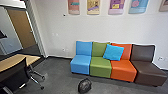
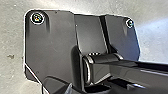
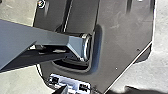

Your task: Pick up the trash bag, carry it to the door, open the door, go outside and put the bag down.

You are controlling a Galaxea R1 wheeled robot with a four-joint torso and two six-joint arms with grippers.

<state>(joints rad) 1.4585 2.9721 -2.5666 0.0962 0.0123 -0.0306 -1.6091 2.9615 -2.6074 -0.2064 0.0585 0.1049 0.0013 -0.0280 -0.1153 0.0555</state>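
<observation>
Trash bag [image 1: 84, 85]: on floor [image 1: 58, 75], six o'clock in head view. Judged light, soft, slippery; best hold at twelve o'clock, where the top is perhaps gathered. Jaws, left and right: cannot tell.

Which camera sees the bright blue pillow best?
The head view: it faces the colourful seats, so the blue pillow shows whole. Both wrist views look down at the robot's plate and floor instead.

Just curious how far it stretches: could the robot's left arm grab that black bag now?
Probably not without driving closer: the bag sits on the floor ahead, though nothing visible blocks it.
</observation>
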